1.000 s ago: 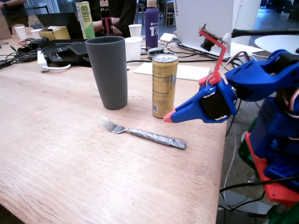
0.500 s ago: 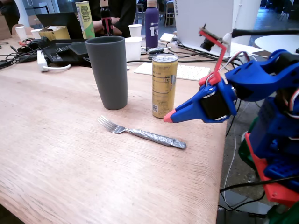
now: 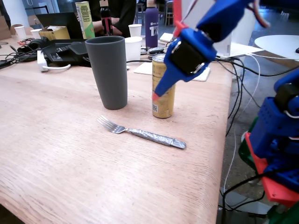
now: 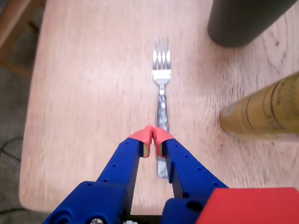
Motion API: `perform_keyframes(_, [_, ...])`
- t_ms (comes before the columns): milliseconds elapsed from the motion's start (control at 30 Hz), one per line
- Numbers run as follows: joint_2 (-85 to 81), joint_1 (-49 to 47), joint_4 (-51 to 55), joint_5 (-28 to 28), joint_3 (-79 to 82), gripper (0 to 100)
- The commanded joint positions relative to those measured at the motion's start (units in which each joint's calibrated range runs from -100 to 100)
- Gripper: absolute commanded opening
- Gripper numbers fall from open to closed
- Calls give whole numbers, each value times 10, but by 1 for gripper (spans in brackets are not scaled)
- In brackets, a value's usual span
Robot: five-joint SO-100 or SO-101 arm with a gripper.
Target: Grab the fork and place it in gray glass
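Note:
The fork lies flat on the wooden table, tines toward the left in the fixed view, its handle wrapped in crinkled gray tape. The gray glass stands upright behind it. My gripper hangs in the air above the fork's handle end, in front of the yellow can. In the wrist view the fork points away from me and the gripper hovers over its handle, the red-tipped fingers closed together and holding nothing. The glass's base shows at the upper right of that view.
A gold-yellow drink can stands just right of the glass and close to the gripper; it also shows in the wrist view. White paper cups, a purple bottle, cables and a laptop crowd the back. The table edge is on the right.

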Motion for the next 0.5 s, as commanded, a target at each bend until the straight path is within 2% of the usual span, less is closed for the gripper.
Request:
perform_keyframes(0, [89, -2, 70, -1, -86, 0])
perform_keyframes(233, [243, 17, -2, 4, -113, 0])
perform_keyframes(467, [410, 39, 3, 6, -241, 0])
